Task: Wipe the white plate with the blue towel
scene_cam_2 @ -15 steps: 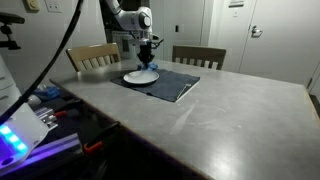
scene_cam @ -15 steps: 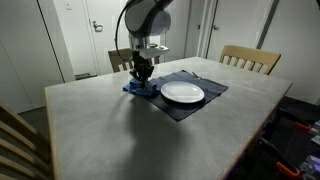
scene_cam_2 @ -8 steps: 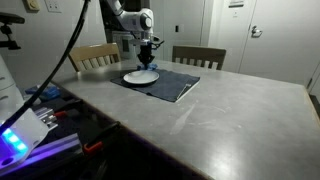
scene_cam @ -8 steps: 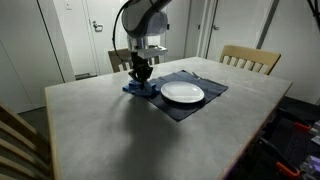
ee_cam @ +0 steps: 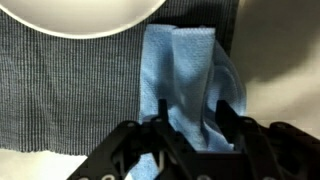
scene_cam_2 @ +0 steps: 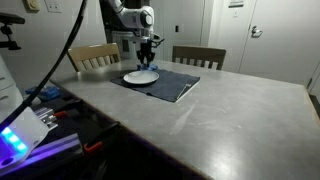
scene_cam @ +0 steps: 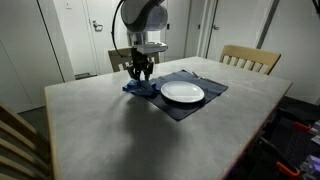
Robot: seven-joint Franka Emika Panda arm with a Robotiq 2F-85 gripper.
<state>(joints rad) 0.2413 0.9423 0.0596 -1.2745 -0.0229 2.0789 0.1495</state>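
Observation:
The white plate (scene_cam: 183, 92) (scene_cam_2: 140, 76) rests on a dark placemat (scene_cam: 197, 106) (ee_cam: 60, 90); only its rim (ee_cam: 85, 15) shows at the top of the wrist view. The blue towel (scene_cam: 140, 88) (ee_cam: 185, 65) lies crumpled on the mat's edge beside the plate. My gripper (scene_cam: 143, 72) (scene_cam_2: 147, 60) (ee_cam: 193, 120) hangs just above the towel. Its jaws stand apart, with a raised fold of the cloth between the fingers (ee_cam: 160, 115). The towel looks released, lying on the mat.
The mat sits at the far side of a grey table (scene_cam: 120, 130). Wooden chairs (scene_cam: 250, 58) (scene_cam_2: 95, 55) (scene_cam_2: 198, 56) stand along the table's edges. Another chair back (scene_cam: 15, 135) rises at the near corner.
The jaws were shut on the towel and have now spread apart. The gripper has risen slightly above the cloth. Plate and mat have not moved.

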